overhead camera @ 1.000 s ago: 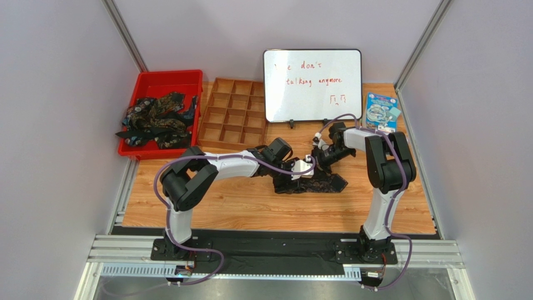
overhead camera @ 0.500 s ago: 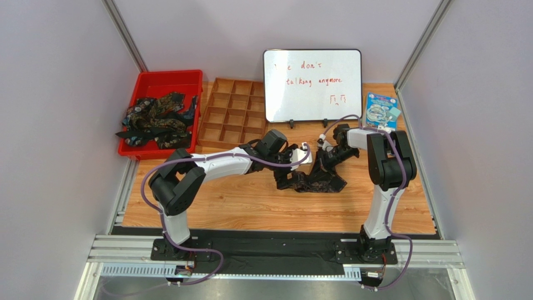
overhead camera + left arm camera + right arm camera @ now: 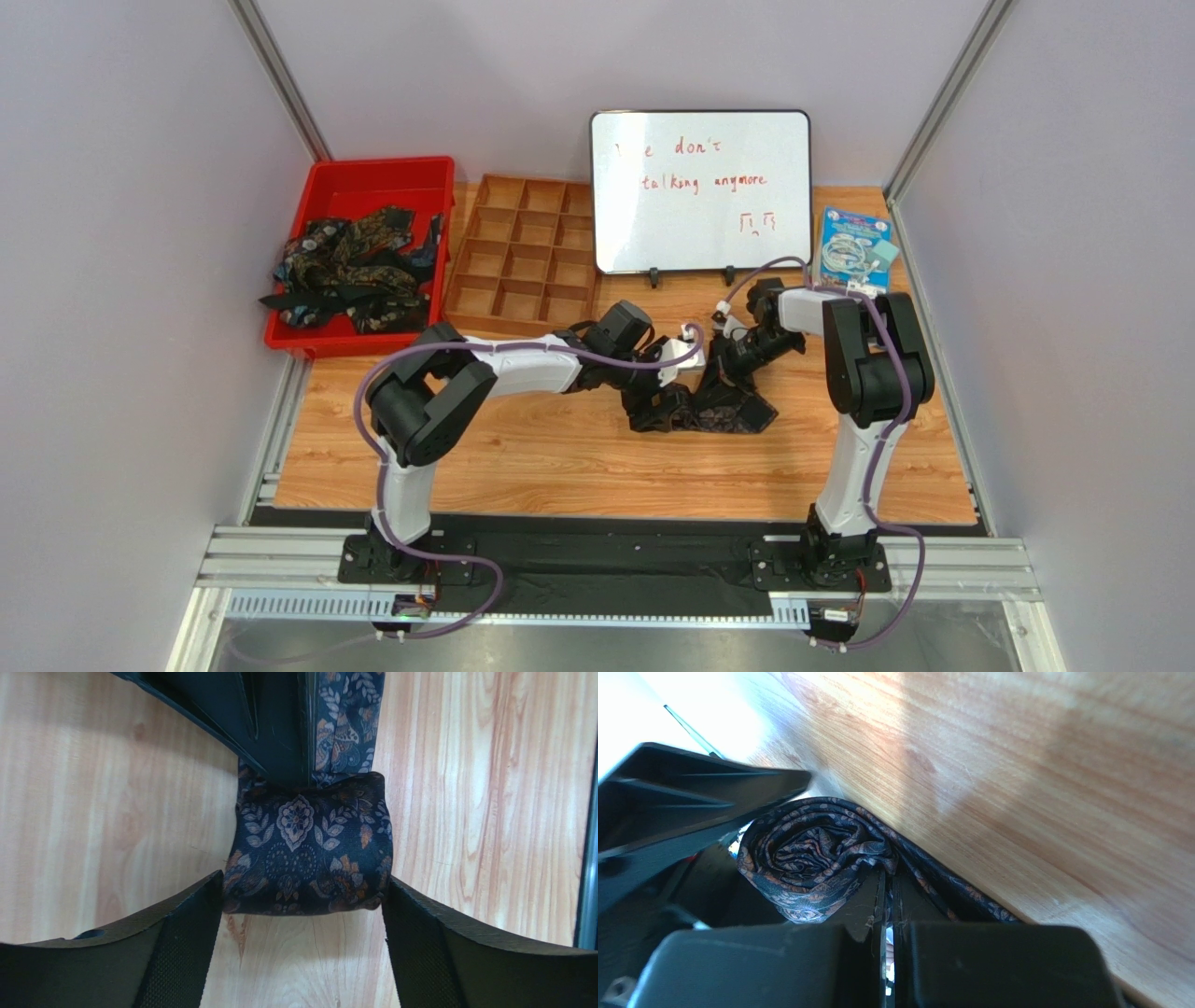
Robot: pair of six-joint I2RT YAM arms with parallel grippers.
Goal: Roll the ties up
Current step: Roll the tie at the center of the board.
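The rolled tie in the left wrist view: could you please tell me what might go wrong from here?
The left gripper is closing on the roll only with its fingertips, so it may slip free and loosen. The right gripper, shut, sits right against the roll over the unrolled tail; further rolling may jam there.

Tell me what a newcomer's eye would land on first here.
The half-rolled tie at centre draws the eye, its patterned coil between the closing fingers of the left gripper while the right gripper, jaws together, sits at the unrolled tail. Next comes the red bin at the back left, with a tangled heap of ties, and the whiteboard with red handwriting standing at the back.
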